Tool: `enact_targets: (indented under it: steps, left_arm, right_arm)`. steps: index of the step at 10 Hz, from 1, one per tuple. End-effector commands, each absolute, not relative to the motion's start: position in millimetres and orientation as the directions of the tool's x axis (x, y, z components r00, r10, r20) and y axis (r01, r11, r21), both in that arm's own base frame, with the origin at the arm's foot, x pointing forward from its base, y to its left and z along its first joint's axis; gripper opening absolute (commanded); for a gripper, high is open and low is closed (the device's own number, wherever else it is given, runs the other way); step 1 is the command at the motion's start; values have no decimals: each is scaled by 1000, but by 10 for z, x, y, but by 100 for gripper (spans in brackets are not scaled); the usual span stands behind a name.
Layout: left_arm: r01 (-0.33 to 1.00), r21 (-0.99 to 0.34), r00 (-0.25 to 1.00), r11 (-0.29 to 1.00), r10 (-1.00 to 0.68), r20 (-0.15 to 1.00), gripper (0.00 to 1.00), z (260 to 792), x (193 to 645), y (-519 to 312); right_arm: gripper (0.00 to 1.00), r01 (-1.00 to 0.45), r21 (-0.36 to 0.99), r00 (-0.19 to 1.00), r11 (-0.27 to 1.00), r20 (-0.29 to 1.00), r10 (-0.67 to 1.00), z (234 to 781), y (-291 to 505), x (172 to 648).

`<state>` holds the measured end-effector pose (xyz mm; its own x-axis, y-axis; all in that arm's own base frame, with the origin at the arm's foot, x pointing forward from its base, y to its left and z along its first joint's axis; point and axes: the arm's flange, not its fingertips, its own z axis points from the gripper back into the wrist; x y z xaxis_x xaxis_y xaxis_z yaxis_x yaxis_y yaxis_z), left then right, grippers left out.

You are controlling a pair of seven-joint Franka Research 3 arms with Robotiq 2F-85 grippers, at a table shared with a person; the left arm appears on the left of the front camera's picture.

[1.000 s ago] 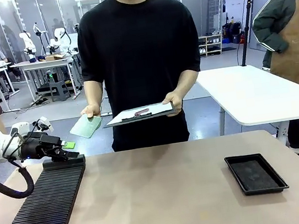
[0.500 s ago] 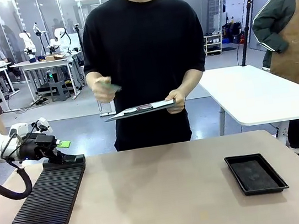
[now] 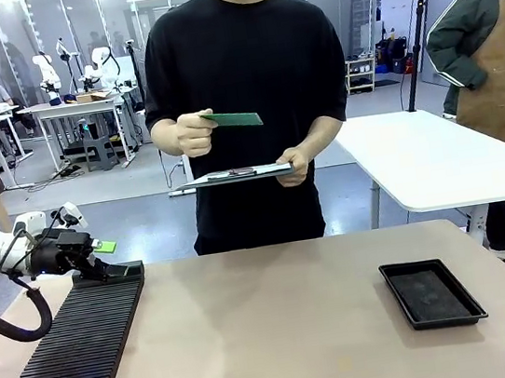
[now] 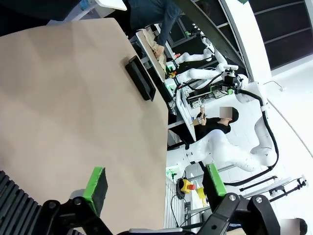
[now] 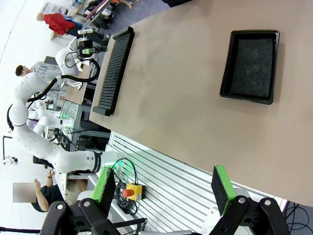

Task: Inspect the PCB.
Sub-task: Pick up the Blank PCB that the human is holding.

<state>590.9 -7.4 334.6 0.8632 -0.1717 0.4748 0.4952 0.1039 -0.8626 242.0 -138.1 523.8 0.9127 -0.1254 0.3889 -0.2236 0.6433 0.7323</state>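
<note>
The PCB (image 3: 231, 119) is a thin green board, held nearly edge-on at chest height in one hand of the person across the table. Their other hand holds a white-papered clipboard (image 3: 236, 174) just below it. My left gripper (image 3: 92, 252) hovers over the far end of the black slotted rack (image 3: 69, 356), well short of the PCB. It is open, and in its wrist view nothing lies between the green pads of the left gripper (image 4: 155, 182). My right gripper (image 5: 162, 187) hangs high over the table's near edge, open and holding nothing.
A shallow black tray (image 3: 432, 293) sits at the right of the table, and the same tray (image 5: 250, 66) shows from above. The rack (image 5: 112, 68) runs along the left side. Bare tabletop (image 3: 272, 327) lies between them. A white table (image 3: 436, 158) stands behind on the right.
The person raised the PCB from low beside the clipboard up to chest height. My left gripper drew back slightly to the left over the rack's end.
</note>
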Motion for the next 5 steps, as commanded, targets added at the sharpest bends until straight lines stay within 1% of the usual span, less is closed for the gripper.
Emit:
enact_targets:
  steps: [1,5]
  left_arm:
    - [491,-863,866,116,-173,470,100,3379,5940,-97]
    - [491,-863,866,116,-173,470,100,3379,5940,-97]
  right_arm:
    - [100,-245,732,906,635,406,-118,5252,-1387,2420]
    - [100,-245,732,906,635,406,-118,5252,-1387,2420]
